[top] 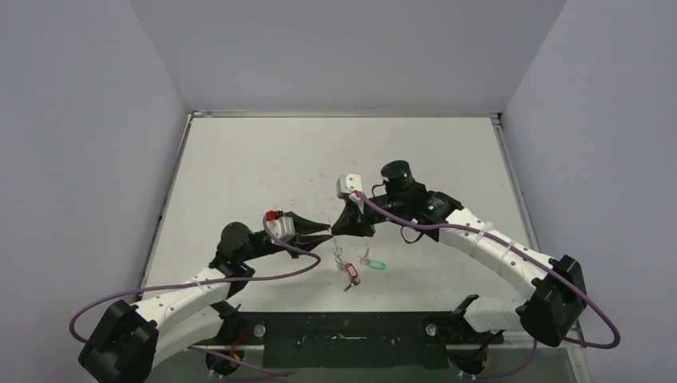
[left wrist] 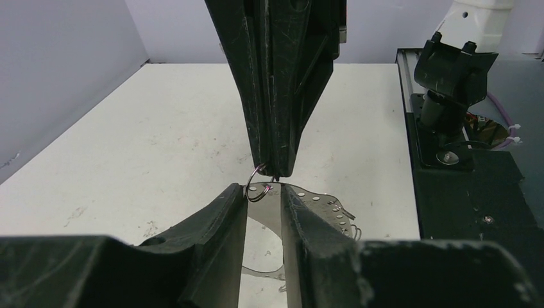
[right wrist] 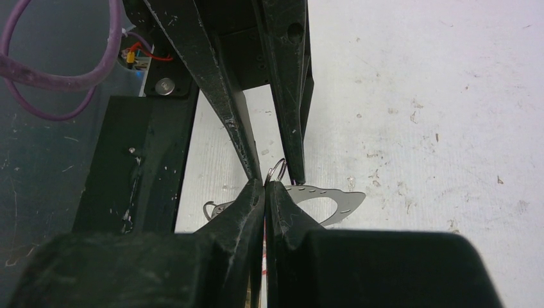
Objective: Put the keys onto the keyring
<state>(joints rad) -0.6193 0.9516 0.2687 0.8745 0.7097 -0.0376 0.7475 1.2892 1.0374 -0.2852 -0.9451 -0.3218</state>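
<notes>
Lying flat, red-tagged key (top: 351, 275), long axis near-far, tag farther.

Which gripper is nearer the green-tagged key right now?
Right, narrowly. The right gripper is raised just beyond the green-tagged key; the left gripper meets it tip to tip from farther left.

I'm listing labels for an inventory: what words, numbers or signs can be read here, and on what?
No text can be read in any view.
The red tag: too small to tell whether anything is written on it.
The green tag: likewise too small.
</notes>
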